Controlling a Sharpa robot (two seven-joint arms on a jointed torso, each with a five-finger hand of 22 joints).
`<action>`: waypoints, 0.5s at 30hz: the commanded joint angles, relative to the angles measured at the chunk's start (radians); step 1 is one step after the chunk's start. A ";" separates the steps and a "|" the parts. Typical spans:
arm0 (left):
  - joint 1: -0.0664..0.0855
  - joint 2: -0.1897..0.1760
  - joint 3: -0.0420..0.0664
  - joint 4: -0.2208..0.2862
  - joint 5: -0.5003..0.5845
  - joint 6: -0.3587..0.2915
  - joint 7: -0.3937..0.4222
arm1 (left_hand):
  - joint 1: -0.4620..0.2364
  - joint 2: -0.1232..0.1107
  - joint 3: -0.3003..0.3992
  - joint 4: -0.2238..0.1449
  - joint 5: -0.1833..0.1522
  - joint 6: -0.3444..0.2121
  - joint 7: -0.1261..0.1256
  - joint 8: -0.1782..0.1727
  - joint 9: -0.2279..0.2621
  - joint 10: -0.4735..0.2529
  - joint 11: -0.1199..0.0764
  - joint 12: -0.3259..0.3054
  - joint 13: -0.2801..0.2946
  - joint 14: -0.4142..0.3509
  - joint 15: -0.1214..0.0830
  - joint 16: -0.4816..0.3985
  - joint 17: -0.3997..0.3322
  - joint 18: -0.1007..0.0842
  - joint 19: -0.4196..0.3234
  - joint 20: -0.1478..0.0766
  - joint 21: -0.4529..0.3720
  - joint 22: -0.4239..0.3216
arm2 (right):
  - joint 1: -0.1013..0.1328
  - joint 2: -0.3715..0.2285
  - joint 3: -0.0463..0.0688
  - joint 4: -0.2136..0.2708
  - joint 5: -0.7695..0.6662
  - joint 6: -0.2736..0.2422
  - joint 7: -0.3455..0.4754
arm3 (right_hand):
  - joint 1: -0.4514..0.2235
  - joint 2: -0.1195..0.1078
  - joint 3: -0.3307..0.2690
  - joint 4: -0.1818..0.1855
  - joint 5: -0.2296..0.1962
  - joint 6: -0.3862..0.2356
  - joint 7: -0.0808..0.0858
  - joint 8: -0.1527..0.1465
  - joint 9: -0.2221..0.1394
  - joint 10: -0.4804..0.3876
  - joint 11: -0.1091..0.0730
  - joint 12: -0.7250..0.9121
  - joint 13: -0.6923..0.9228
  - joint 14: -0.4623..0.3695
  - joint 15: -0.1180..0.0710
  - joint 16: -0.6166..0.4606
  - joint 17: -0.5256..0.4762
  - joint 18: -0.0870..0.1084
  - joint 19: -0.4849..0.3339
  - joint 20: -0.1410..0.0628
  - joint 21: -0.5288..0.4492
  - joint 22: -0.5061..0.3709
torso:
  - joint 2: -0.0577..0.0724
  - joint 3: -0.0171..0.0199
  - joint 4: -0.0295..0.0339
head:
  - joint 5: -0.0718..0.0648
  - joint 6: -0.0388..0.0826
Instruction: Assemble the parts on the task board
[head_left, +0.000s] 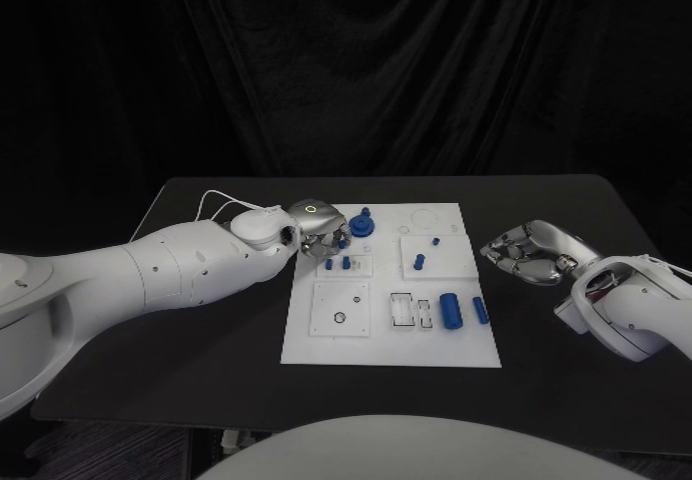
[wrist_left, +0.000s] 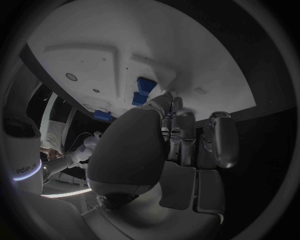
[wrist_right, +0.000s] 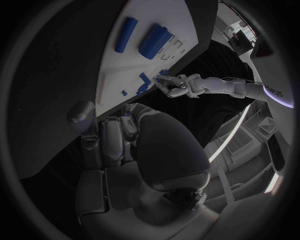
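The white task board (head_left: 392, 345) lies in the middle of the black table (head_left: 562, 210). Small blue parts (head_left: 450, 310) sit on it. The left hand (head_left: 317, 228) reaches over the far corner, likely to work a peg (I cannot tell if it holds one). The right hand (head_left: 528, 253) waits beside the board, fingers curled, holding nothing. Dark curtains hang behind.

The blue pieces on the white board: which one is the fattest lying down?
The thick blue cylinder lying near the board's front right. The blue rod beside it is much thinner; the others are small pegs and a wide round disc.
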 joint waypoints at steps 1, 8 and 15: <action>-0.002 -0.001 0.000 -0.001 -0.001 0.014 -0.005 | -0.012 -0.004 0.005 0.002 -0.009 -0.017 -0.006 -0.010 -0.005 0.001 0.007 -0.009 -0.001 -0.007 0.000 -0.005 -0.002 0.004 -0.005 0.000 -0.006 0.177 | -0.003 -0.001 0.001 0.000 -0.002 0.008 -0.018 | -0.002 -0.004 0.004 0.001 0.006 0.001 0.003 -0.001 0.001 -0.002 0.002 -0.002 0.000 0.004 -0.002 -0.006 0.026 0.012 0.000 0.000 -0.003 0.112 | 0.000 0.0002 -0.0008 | 0.001 0.000; -0.002 -0.003 0.000 -0.002 -0.001 0.005 -0.008 | -0.019 -0.010 0.006 0.007 -0.016 -0.054 -0.023 -0.024 -0.016 0.005 0.013 -0.020 0.000 -0.008 0.004 -0.008 -0.006 0.005 -0.006 0.001 -0.010 0.176 | -0.003 0.000 0.001 0.000 -0.002 0.011 -0.019 | -0.002 -0.004 0.004 0.001 0.006 0.001 0.003 -0.001 0.001 -0.002 0.002 -0.002 0.000 0.004 -0.002 -0.006 0.026 0.012 0.000 0.000 -0.003 0.112 | 0.000 -0.0002 0.0000 | 0.000 0.000; -0.002 -0.005 0.000 -0.002 -0.001 -0.009 -0.012 | -0.021 -0.011 0.007 0.010 -0.019 -0.067 -0.029 -0.025 -0.021 0.006 0.015 -0.024 0.001 -0.011 0.005 -0.013 -0.013 0.006 -0.007 0.002 -0.015 0.175 | -0.003 -0.001 0.001 0.000 -0.002 0.015 -0.021 | -0.002 -0.004 0.004 0.001 0.006 0.001 0.003 -0.001 0.001 -0.002 0.002 -0.002 0.000 0.004 -0.002 -0.006 0.026 0.012 0.000 0.000 -0.003 0.112 | 0.000 0.0001 0.0002 | 0.000 0.000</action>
